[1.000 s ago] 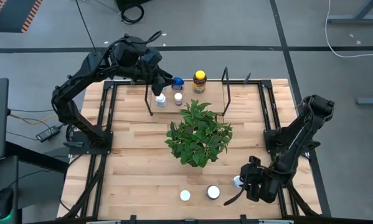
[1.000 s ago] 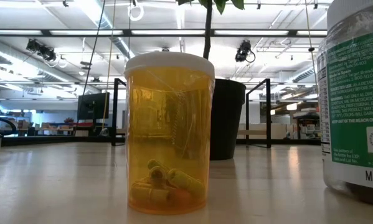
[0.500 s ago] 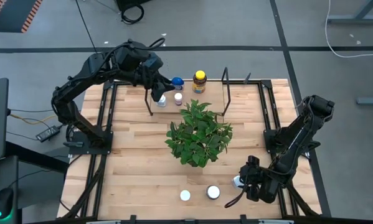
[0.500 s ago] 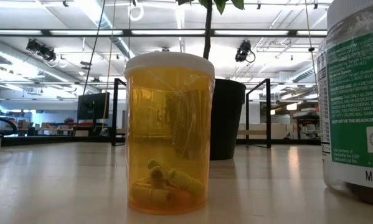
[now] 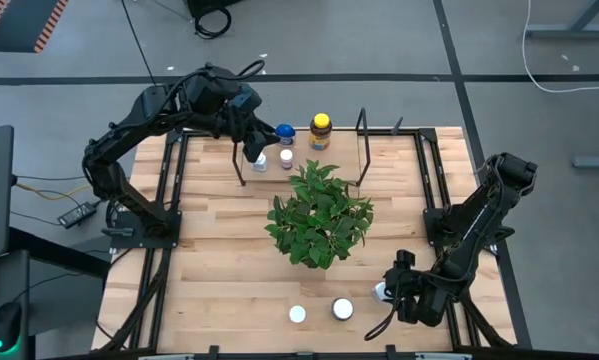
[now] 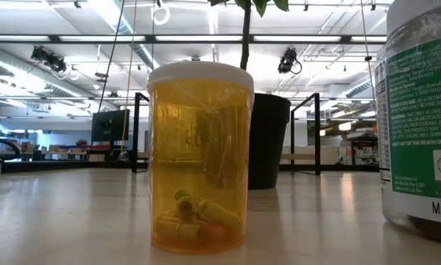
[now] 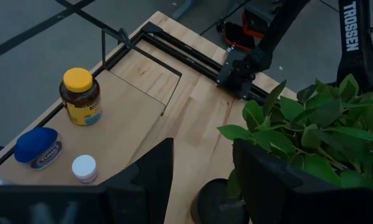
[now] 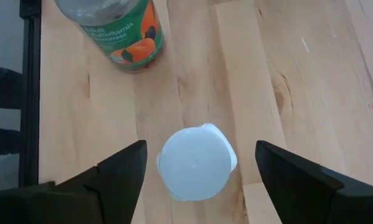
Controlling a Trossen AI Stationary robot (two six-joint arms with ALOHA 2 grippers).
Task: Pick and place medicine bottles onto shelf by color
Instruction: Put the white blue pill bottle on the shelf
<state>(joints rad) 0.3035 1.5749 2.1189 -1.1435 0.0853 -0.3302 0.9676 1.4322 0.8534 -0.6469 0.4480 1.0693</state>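
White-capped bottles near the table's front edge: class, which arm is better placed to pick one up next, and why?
The right. Its open right gripper straddles a white-capped bottle at the front edge, while the left gripper is across the table at the shelf.

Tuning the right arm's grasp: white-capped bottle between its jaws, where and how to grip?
Grip the white-capped bottle on its round sides just below the cap, coming straight down from above. It stands upright, cap toward the right gripper, whose jaws are open on either side of it. The orange-label bottle stands apart.
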